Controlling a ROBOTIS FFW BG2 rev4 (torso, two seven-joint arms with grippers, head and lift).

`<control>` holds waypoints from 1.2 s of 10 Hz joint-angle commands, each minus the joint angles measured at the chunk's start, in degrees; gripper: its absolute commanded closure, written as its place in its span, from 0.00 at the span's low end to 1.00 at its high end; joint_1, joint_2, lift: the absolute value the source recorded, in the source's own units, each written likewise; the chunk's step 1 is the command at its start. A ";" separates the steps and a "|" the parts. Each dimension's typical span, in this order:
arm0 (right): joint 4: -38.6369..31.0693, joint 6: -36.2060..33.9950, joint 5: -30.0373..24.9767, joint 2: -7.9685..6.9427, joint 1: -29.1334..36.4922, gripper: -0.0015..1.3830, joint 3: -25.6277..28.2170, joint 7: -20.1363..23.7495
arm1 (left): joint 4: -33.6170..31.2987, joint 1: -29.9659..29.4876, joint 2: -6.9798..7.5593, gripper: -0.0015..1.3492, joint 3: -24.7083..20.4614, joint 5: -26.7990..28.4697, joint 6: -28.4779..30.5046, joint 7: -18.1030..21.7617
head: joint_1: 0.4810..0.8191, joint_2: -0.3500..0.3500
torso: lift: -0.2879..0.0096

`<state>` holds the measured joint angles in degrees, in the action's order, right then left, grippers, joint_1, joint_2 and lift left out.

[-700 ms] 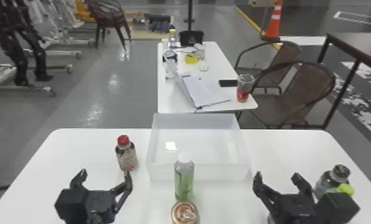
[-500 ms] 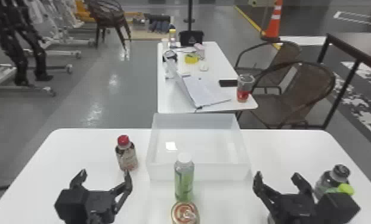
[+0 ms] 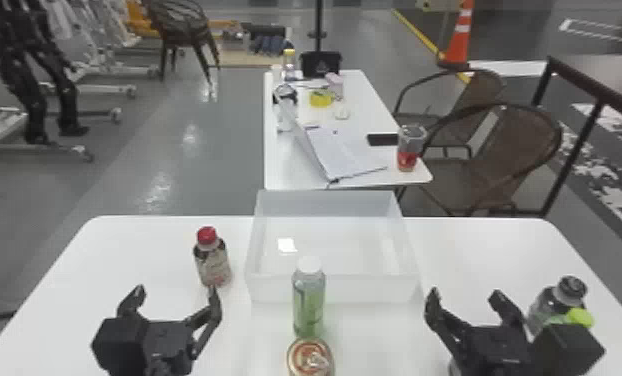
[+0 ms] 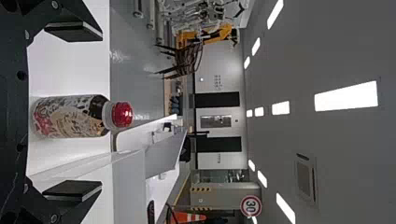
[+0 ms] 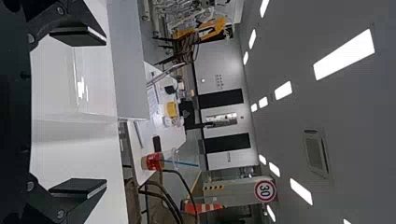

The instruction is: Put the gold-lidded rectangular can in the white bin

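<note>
2 wide-open jaws hold nothing: the black left gripper (image 3: 176, 295) at near left, the black right gripper (image 3: 465, 296) at near right. Between them, a gold-lidded metal can (image 3: 305, 356) stands nearer than the green, white-capped bottle (image 3: 308, 302) and rectangular white bin (image 3: 370, 290).

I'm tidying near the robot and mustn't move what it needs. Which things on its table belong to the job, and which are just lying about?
For the job:
gold-rimmed can, probably the one meant, though its lid looks round
white bin

Just lying about:
red-capped bottle
green bottle with a white cap
dark-capped bottle
lime-green bottle beside it
</note>
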<state>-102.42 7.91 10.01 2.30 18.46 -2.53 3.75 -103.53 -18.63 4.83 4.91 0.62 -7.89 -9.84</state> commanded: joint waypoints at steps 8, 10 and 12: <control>-10.79 -7.56 2.20 1.22 16.52 0.16 4.64 6.01 | -0.09 -0.70 0.00 0.13 -0.51 -0.53 0.59 0.00 | 0.20 0.50 | 0.63; -10.08 -5.36 1.59 0.87 18.10 0.16 4.73 6.36 | -0.09 -0.79 0.27 0.13 -0.60 -0.70 0.77 0.00 | 0.20 0.50 | 0.63; -10.26 -4.39 0.53 -0.72 20.74 0.16 5.87 6.36 | -0.09 -0.88 0.44 0.13 -0.51 -0.88 1.21 0.00 | 0.20 0.50 | 0.63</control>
<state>-112.50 3.39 11.03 2.19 38.33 2.90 10.10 -103.62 -19.50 5.25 4.34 -0.20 -6.83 -9.84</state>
